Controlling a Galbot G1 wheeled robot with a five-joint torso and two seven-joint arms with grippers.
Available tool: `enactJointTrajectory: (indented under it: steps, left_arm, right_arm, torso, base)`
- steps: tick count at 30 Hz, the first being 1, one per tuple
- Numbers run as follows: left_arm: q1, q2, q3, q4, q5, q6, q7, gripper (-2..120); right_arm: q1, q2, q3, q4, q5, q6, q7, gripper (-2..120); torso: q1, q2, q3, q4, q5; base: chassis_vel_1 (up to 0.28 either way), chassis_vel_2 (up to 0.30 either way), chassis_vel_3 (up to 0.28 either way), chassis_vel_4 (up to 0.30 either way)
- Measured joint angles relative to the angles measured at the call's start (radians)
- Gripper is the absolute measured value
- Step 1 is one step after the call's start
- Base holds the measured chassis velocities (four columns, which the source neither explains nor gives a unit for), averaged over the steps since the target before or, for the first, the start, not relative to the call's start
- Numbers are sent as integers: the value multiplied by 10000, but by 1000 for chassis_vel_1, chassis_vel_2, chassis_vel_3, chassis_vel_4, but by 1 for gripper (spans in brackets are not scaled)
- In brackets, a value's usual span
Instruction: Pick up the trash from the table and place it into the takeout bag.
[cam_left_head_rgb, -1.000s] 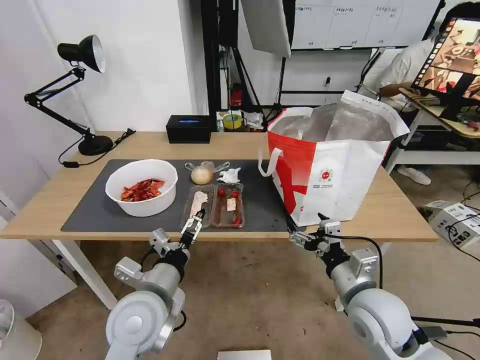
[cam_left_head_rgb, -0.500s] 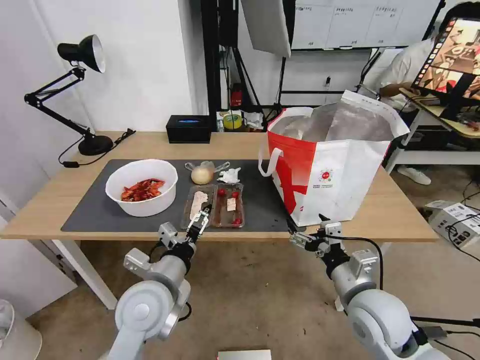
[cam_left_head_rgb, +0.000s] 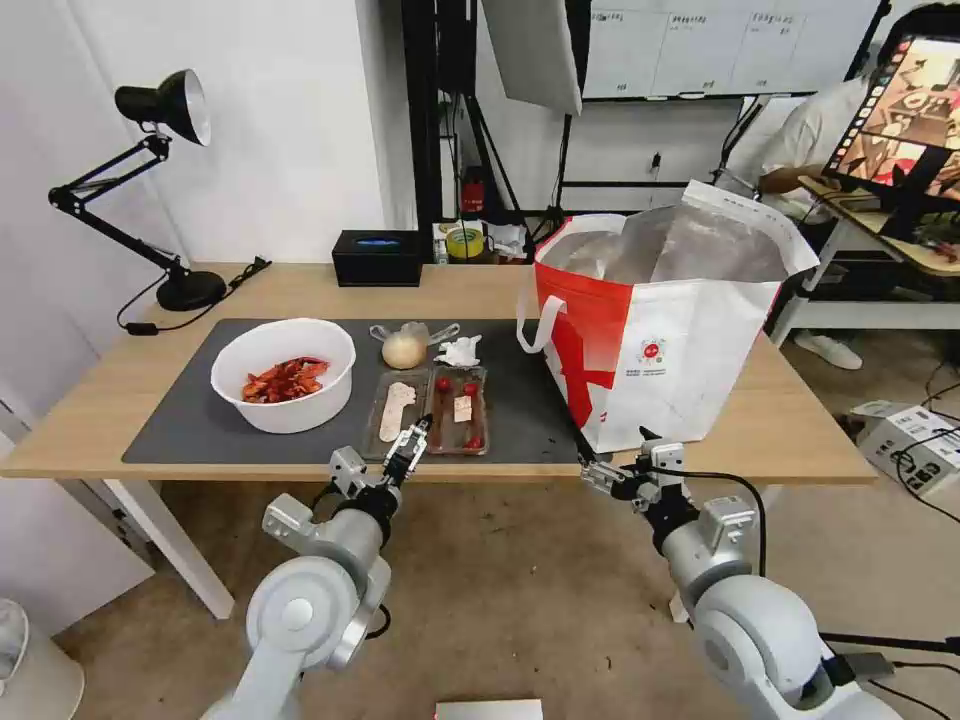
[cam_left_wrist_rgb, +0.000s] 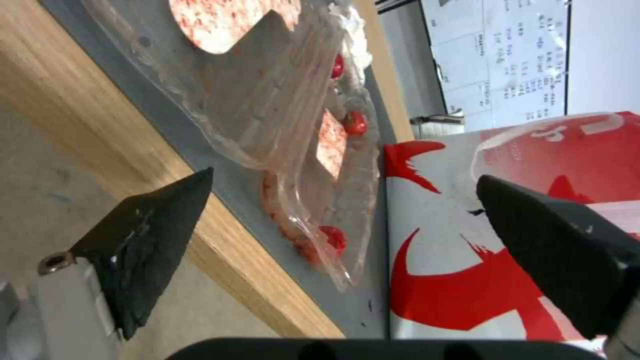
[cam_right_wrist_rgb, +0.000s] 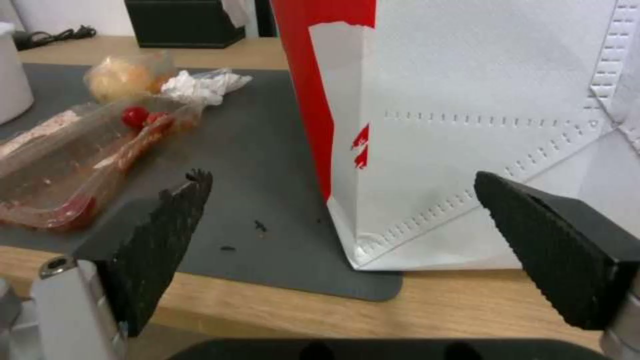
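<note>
Left gripper (cam_left_head_rgb: 410, 447): hung at the table's near edge, jaws spread wide and empty, tips short of the tray's near end.
Right gripper (cam_left_head_rgb: 610, 470): waited at the near edge too, jaws released and holding nothing, pointed at the near lower corner of the bag.
Table (cam_left_head_rgb: 800, 440): light wood, front edge running beneath both sets of jaws, under a dark grey mat (cam_left_head_rgb: 200, 425).
Clear two-part plastic tray (cam_left_head_rgb: 432, 410): lay on the mat directly ahead of the left jaws, apart from them; pale scrap in one half, red bits in the other; seen in the left wrist view (cam_left_wrist_rgb: 293, 150) framed between the two open fingers.
White bowl (cam_left_head_rgb: 284, 374): sat on the mat beyond and to the left of the left jaws, red crayfish shells inside.
Clear bag with yellowish lump (cam_left_head_rgb: 405, 348): rested just past the tray's far end.
Crumpled tissue (cam_left_head_rgb: 459, 350): lay beside that lump, on the side toward the right jaws.
Takeout bag (cam_left_head_rgb: 690, 340): stood upright just beyond the right jaws, white and red, mouth open with foil lining showing, bottom corner overlapping the mat's edge; in the right wrist view (cam_right_wrist_rgb: 480, 130) seen between the open fingers.
Black tissue box (cam_left_head_rgb: 378, 257): stood at the table's far edge, well beyond the left jaws.
Desk lamp (cam_left_head_rgb: 150, 180): stood at the far left corner.
</note>
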Motion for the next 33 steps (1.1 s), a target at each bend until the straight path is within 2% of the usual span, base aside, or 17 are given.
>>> enactJointTrajectory:
  steps: [33]
  left_arm:
    - [-510, -110, -45, 488, -157, -212, -96, 100]
  right_arm:
    - [-142, 41, 54, 8, -112, 15, 18, 100]
  torso:
    - [0, 0, 1, 0, 0]
  base:
    - [0, 0, 0, 0]
